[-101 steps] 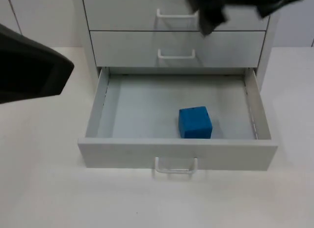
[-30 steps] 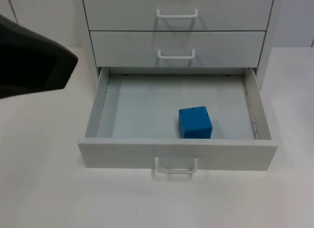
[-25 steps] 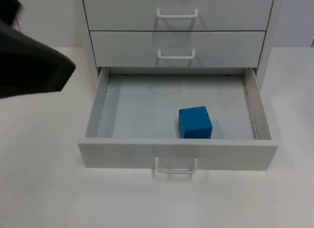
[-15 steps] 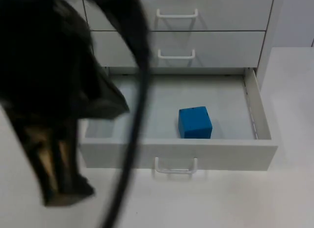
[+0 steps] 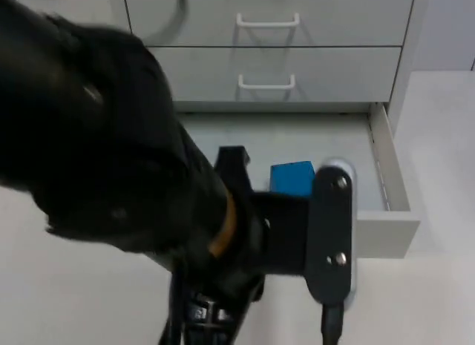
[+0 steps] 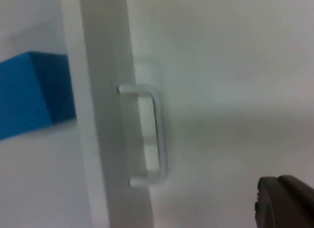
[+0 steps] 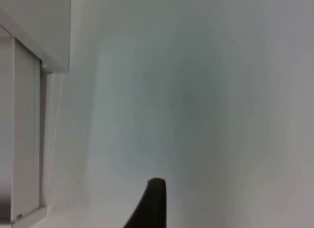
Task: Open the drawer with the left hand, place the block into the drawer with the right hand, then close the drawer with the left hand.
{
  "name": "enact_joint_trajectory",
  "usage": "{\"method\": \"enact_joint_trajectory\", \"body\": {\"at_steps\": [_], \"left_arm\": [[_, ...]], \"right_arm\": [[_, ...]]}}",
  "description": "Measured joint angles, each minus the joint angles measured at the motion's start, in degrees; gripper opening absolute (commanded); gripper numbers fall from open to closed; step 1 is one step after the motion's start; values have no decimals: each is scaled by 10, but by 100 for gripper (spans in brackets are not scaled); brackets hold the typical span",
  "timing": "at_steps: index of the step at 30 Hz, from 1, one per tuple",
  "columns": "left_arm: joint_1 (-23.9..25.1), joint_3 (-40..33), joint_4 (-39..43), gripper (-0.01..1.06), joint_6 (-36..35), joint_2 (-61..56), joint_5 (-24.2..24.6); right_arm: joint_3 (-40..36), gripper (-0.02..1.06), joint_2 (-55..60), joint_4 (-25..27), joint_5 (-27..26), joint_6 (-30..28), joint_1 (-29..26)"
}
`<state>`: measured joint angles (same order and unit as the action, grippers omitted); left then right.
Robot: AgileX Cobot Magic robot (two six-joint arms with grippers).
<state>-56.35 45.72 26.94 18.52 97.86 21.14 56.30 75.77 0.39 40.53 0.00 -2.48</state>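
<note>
1. Black left hand (image 5: 215, 315) is hanging low over the table (image 5: 438, 300) before the open drawer (image 5: 386, 226), near its handle (image 6: 149, 135); its fingers are shut.
2. Block (image 5: 291, 178) is sitting inside the drawer.
3. Right hand (image 7: 149, 208) is waiting over the table.

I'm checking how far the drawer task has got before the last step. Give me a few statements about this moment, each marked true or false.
1. The blue block lies inside the open bottom drawer. True.
2. The bottom drawer is pushed fully shut. False: it stands pulled out, its front well clear of the cabinet.
3. The left arm reaches over the drawer in the top view. True.
4. The left gripper already grasps the drawer's handle. False: its fingertip is apart from the handle.
5. The two upper drawers are pulled open. False: both are shut.
</note>
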Motion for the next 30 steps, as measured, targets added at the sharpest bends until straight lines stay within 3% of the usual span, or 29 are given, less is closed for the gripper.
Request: {"method": "enact_joint_trajectory", "body": {"at_steps": [2, 3, 8, 9, 13, 17, 30], "left_arm": [[0, 0, 85, 0, -60, 32, -26], [0, 0, 85, 0, -60, 32, -26], [21, 17, 368, 0, -327, 106, -35], [21, 17, 368, 0, -327, 106, -35], [48, 36, 502, 0, -468, 123, -28], [64, 41, 567, 0, -524, 126, -49], [78, 59, 607, 0, -549, 147, -77]], "right_arm": [[0, 81, 0, 0, 0, 0, 0], [0, 81, 0, 0, 0, 0, 0], [0, 81, 0, 0, -1, 0, 0], [0, 81, 0, 0, -1, 0, 0], [0, 81, 0, 0, -12, 0, 0], [0, 81, 0, 0, -18, 0, 0], [0, 81, 0, 0, -43, 4, 0]]}}
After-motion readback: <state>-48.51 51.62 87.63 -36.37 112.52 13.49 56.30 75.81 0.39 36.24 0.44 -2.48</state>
